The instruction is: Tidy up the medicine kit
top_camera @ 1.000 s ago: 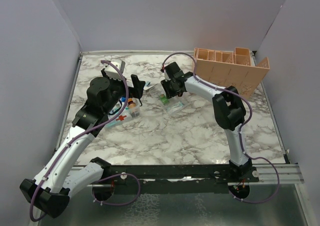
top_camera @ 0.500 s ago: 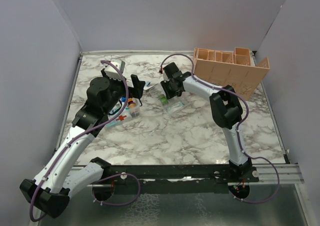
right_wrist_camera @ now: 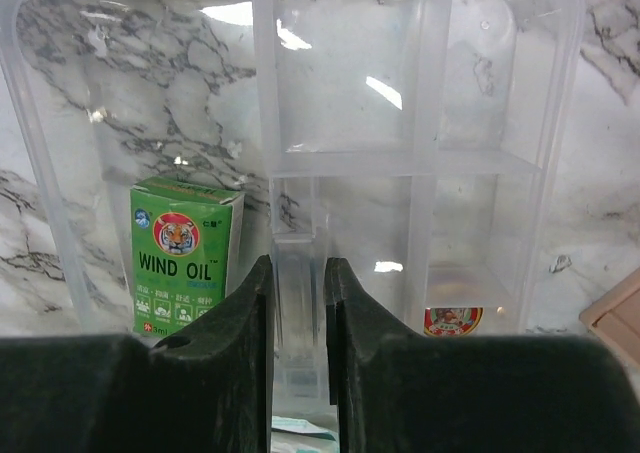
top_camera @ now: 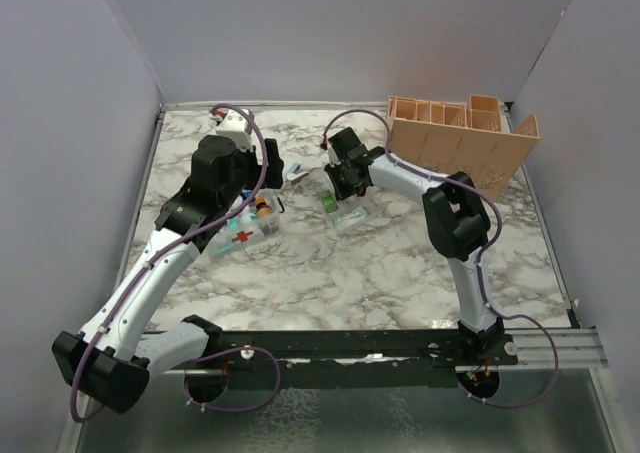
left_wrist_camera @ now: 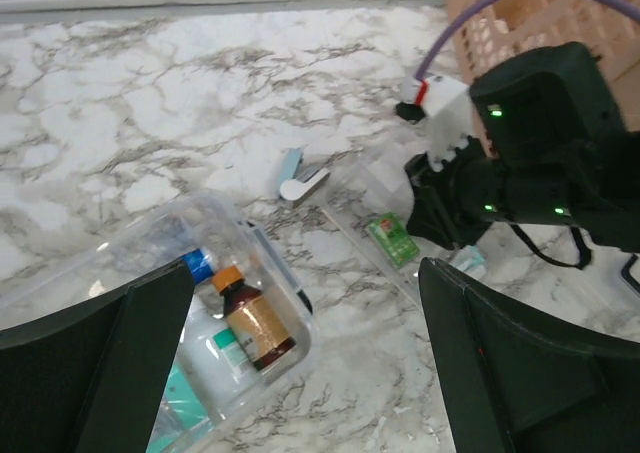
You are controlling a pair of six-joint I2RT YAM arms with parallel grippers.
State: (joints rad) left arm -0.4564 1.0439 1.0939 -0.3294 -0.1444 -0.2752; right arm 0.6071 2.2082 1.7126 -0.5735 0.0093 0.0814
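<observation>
Holding tray (right_wrist_camera: 430, 163) by its rib, right pincer (right_wrist_camera: 297, 303) clamped, left pincer (left_wrist_camera: 307, 273) apart above box (left_wrist_camera: 130, 253); next probably pull tray beside box.

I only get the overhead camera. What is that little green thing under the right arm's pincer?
Observer: The right wrist camera reads it. It is a green box printed WIND OIL, with a tiger's face.
Visitor: Is that pincer holding anything?
Observer: Yes. The right pincer is pinched on a thin divider wall of the clear tray.
Visitor: And the tub near the left arm?
Observer: The left wrist camera shows a brown bottle with an orange cap inside the tub.
</observation>
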